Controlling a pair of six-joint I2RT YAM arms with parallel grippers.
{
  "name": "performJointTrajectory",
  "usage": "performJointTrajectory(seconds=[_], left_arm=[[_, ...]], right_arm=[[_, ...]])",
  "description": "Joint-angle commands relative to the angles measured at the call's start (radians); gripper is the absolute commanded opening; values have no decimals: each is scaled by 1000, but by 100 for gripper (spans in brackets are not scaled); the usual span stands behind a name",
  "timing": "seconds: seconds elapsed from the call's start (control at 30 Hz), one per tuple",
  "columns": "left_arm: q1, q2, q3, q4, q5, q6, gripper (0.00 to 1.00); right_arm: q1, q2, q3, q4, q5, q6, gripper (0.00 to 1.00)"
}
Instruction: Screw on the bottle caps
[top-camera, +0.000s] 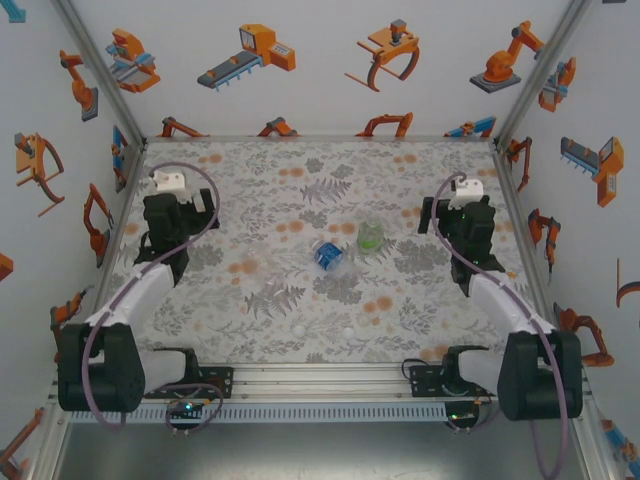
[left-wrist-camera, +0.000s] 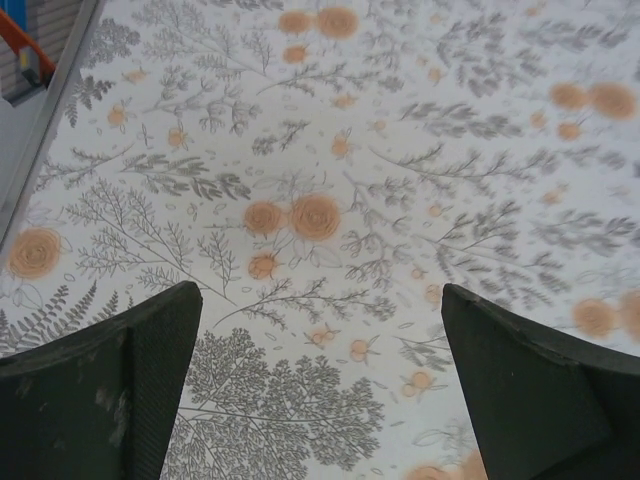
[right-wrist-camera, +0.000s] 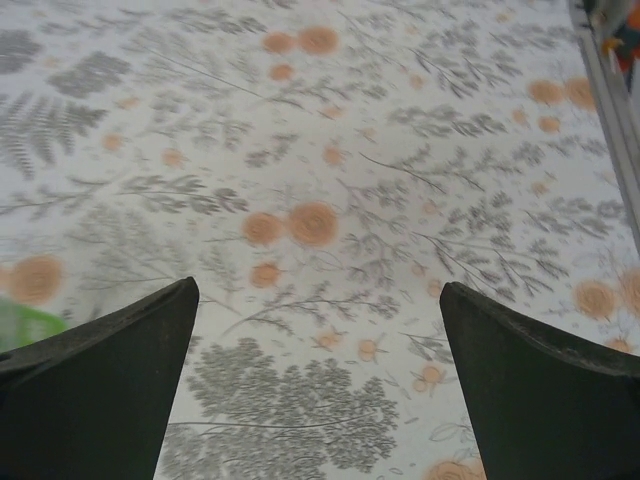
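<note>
Two white caps (top-camera: 297, 327) lie apart on the desk (top-camera: 250, 300), near its front edge, with bare cloth all round them. Beyond them, mid-desk, three bottles cluster. The blue-label bottle (top-camera: 327, 256) is plain to see. The clear bottle (top-camera: 348, 266) just beside it is faint against the pattern. The green bottle (top-camera: 370, 236) stands behind them, and in the right wrist view it is a blurred smear cut off at the left edge. Farther out, the left fingers (left-wrist-camera: 110, 390) and right fingers (right-wrist-camera: 100, 380) are spread wide and empty over bare desk, well apart from the bottles.
</note>
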Motion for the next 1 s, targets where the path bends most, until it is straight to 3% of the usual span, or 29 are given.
performJointTrajectory(seconds=[0.0,0.17,0.3,0.5,0.73,0.97], left_arm=[[-1,-73,119,-316,33,-87,97],[5,-127,305,-578,150,-116,97],[19,-119,419,-694,255,-47,97],[25,-133,362,-620,295,38,97],[28,-169,244,-550,330,-3,97],[27,-169,243,-552,345,-14,97]], right_arm=[[66,-77,30,-184,-69,28,98],[171,-162,58,-262,-96,97,96],[257,-181,71,-254,-101,145,95],[341,-47,123,-186,-71,160,95],[390,148,146,-52,-52,160,91],[411,269,131,47,-10,164,88]])
